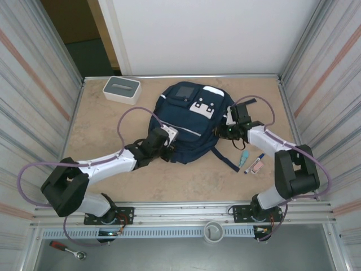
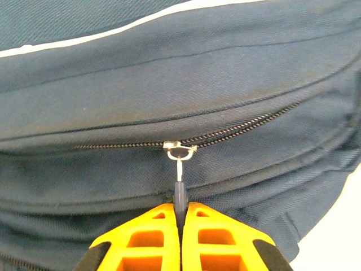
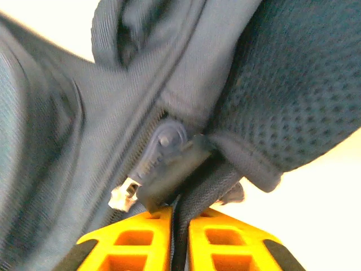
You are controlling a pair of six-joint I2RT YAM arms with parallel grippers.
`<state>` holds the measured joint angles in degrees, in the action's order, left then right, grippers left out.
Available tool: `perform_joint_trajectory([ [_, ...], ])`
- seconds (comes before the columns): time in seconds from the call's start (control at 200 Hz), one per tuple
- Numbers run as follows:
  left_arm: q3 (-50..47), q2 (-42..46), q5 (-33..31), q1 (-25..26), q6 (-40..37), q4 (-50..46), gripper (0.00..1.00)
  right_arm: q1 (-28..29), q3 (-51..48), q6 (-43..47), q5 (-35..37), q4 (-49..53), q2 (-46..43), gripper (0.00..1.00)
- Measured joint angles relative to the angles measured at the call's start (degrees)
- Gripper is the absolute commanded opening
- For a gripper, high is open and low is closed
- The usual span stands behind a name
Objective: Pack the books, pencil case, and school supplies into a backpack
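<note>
Top external view gives us the large navy-blue fabric backpack lying flat in the middle of the beige table, its grey square patch and white reflective patches toward the far side. We see the left gripper against the bag's near-left edge and the right gripper against its right edge, where a dark strap trails toward the near side. Just right of the bag, near the right arm, lie the small teal tube-shaped marker and the slim blue-and-white pen-like stick, close together and apart from the backpack. A white rectangular box with a grey top sits at the far-left corner, well apart from the bag.

On the left wrist view we find the left gripper's orange fingers pressed together on the dark zipper pull, which hangs from a silver slider on a line of zipper teeth. A thin white stripe crosses the fabric above.

On the right wrist view, somewhat blurred, the right gripper's orange fingers stand narrow, with a dark fold of the backpack's fabric pinched between them. Beside it we make out a padded mesh strap. We cannot tell which part of the bag the fold belongs to.
</note>
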<state>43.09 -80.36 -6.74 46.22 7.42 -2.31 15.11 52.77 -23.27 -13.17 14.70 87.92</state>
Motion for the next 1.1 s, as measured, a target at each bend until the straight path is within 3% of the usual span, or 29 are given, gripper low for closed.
perform_joint_trajectory([
  [0.125, 3.0, -2.8, 2.1, 2.8, 0.6, 0.9, 0.0, -2.6, 5.9, 0.3, -0.6, 0.5, 4.6, 0.32],
  [0.276, 6.8, -6.9, 4.5, 4.7, 1.5, 1.9, 0.0, -5.1, 5.9, -0.5, -0.6, -0.9, 3.0, 0.52],
  [0.451, 8.8, -9.4, 5.7, 5.6, 1.7, 2.1, 0.0, -4.6, -5.7, -4.4, -3.6, -4.3, -8.2, 0.67],
  [0.646, 9.1, -10.4, 5.7, 5.6, 1.7, 2.1, 0.0, 0.1, -19.1, -12.0, -5.3, -9.0, -16.3, 0.71],
  [0.787, 9.1, -10.6, 5.6, 5.6, 1.7, 2.1, 0.0, 5.3, -23.4, -17.2, -5.3, -15.7, -14.5, 0.63],
  [0.942, 9.1, -10.6, 5.0, 5.6, 1.7, 2.1, 0.0, 7.1, -23.6, -19.8, -4.9, -21.3, -10.9, 0.27],
  [1.102, 8.6, -10.6, 2.0, 5.6, 1.2, 2.1, 0.0, 6.4, -23.5, -19.3, -4.0, -21.5, -10.9, 0.06],
])
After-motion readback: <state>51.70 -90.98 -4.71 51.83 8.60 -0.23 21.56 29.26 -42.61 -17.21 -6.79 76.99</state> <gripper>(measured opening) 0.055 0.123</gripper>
